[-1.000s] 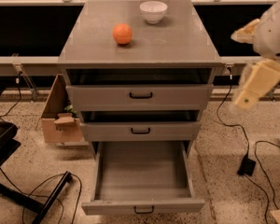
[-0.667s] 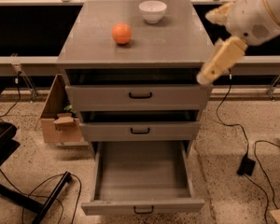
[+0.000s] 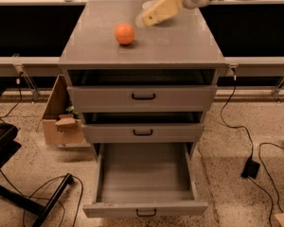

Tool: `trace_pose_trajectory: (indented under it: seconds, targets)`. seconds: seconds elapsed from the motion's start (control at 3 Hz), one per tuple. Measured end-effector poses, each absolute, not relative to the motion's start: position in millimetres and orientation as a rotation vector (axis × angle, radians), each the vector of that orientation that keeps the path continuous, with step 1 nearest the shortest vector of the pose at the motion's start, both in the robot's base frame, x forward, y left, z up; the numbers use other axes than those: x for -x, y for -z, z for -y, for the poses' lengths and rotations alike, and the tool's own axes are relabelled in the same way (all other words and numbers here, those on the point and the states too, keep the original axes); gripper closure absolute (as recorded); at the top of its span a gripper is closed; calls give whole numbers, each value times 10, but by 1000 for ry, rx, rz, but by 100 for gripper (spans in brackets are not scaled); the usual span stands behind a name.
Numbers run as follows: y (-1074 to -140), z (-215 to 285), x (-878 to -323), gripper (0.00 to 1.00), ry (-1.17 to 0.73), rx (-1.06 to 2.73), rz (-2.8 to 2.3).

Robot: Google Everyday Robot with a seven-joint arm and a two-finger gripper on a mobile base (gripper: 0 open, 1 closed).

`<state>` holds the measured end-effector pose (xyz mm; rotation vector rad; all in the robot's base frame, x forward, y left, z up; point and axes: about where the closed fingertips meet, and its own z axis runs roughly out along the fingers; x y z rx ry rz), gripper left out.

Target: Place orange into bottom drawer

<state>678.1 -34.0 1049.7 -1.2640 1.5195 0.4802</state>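
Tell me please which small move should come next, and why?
Probably lower the gripper toward the orange. The gripper hovers high above and to the right of the fruit without touching it, the fruit lies ungrasped on the cabinet top, and the bottom drawer already stands open.

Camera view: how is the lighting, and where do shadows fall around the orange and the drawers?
Camera view: overhead light; the orange throws a small soft shadow on the cabinet top. The gripper hangs above the top, right of the orange and farther back. The open bottom drawer is lit inside, dimmer toward its back; gaps above the upper drawers are dark.
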Motion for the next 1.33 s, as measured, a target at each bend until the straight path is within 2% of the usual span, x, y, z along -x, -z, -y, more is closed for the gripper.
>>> trace_pose_trajectory:
  seconds: [1.0,1.33]
  targets:
    - [-10527,242,-6970,0,-485,1207,-1523]
    - [-10367,336,-7275,0,-394,1105,-1624]
